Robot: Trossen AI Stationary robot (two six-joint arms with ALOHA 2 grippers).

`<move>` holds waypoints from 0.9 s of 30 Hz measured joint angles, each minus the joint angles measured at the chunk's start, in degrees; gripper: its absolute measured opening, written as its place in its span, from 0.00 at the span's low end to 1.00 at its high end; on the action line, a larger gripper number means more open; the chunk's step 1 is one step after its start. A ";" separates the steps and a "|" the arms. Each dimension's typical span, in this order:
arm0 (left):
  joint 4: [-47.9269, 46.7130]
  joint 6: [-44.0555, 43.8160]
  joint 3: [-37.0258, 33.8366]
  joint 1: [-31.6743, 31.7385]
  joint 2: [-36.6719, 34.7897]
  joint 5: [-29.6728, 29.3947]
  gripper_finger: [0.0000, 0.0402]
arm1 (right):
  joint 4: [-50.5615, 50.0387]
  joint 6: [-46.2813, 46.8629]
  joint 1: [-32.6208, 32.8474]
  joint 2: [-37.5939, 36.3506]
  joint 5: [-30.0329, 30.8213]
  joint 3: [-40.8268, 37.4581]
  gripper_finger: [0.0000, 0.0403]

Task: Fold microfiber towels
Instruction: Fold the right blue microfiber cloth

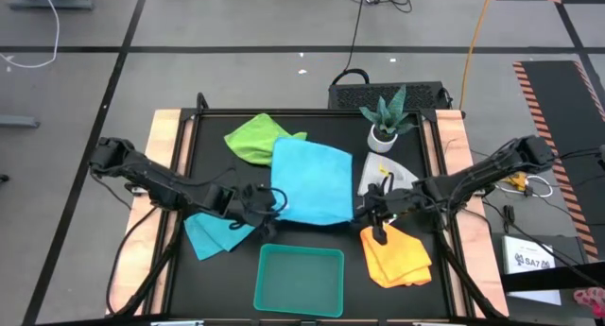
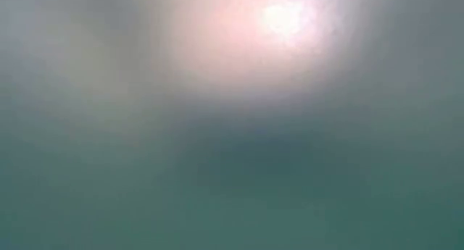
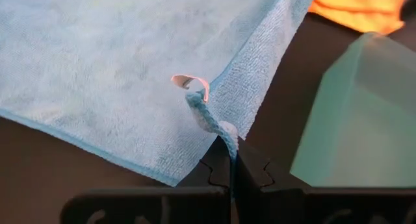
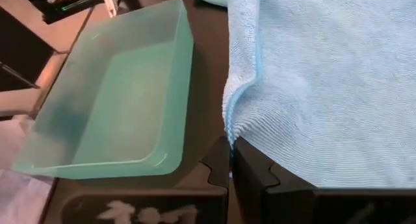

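Note:
A turquoise towel (image 1: 312, 180) is held stretched, its near edge raised, over the dark mat in the middle of the table. My left gripper (image 3: 231, 160) is shut on its near left corner and my right gripper (image 4: 231, 149) is shut on its near right corner. A lime green towel (image 1: 257, 137) lies behind it, partly under its far edge. A second turquoise towel (image 1: 216, 233) lies folded under my left arm. A pale towel (image 1: 386, 170) and a yellow-orange towel (image 1: 397, 255) lie on the right. My left gripper pinches the towel's near left corner (image 3: 224, 132) between its two fingers, right by the small sewn-in label (image 3: 192, 81). It comes in slanting down from the table's left. The corner is bunched and raised, and the towel spreads out beyond it. My right gripper pinches the near right corner (image 4: 231, 123) between its two fingers, slanting down from the table's right. The hem curls up into the fingers, and the towel beyond is stretched out over the mat.
A teal plastic tray (image 1: 301, 281) stands at the near edge, just in front of both grippers. A small potted plant (image 1: 386, 118) stands at the far right of the mat. The low view shows only a teal blur.

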 joint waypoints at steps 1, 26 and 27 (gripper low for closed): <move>0.17 -0.47 0.00 -0.34 0.00 -0.10 0.00 | -0.02 0.52 0.33 0.00 0.02 0.00 0.00; -3.55 4.42 -0.01 4.50 2.54 -9.99 0.00 | 0.44 -5.89 -4.52 5.53 6.16 -0.04 0.00; -3.56 5.57 0.00 5.24 2.54 -10.45 0.00 | 0.42 -7.17 -5.74 5.53 6.18 -0.04 0.00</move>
